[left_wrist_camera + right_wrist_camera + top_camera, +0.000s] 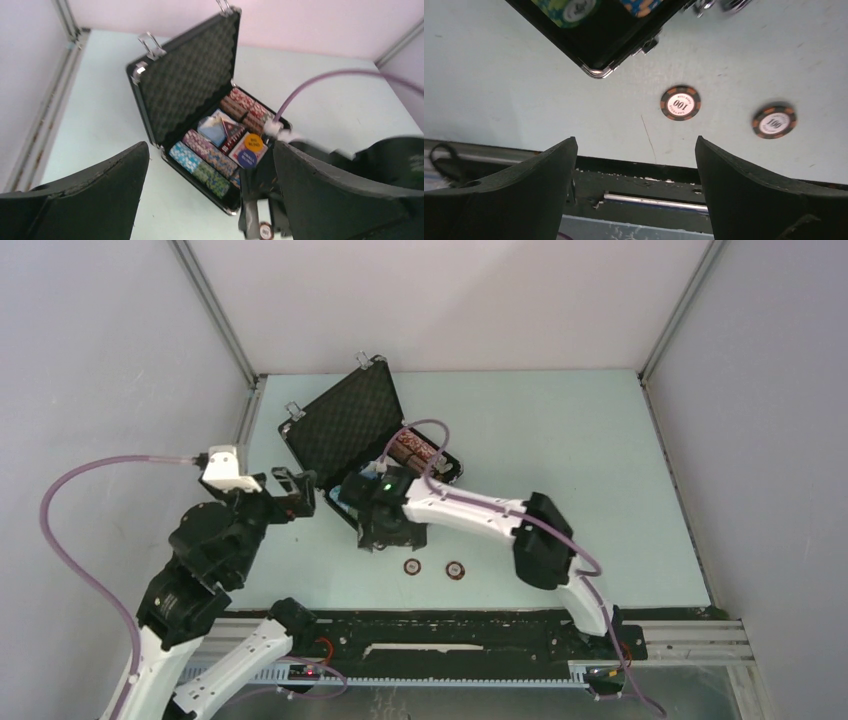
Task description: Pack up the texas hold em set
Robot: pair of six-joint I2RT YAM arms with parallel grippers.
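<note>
Black case [190, 95] lies open beyond both spread, empty jaws; two loose chips [680, 103] beside it.

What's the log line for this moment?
case: open, lid up | chips: two loose on table outside case | left gripper: open, empty | right gripper: open, empty, above table near chips

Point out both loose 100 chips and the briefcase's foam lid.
Round brown-and-orange 100 chip nearer the case [680, 103]: right wrist view, white centre.
Farther matching 100 chip [774, 120]: right wrist view, white centre.
Black foam-lined briefcase lid [192, 82]: left wrist view, foam middle.
</note>
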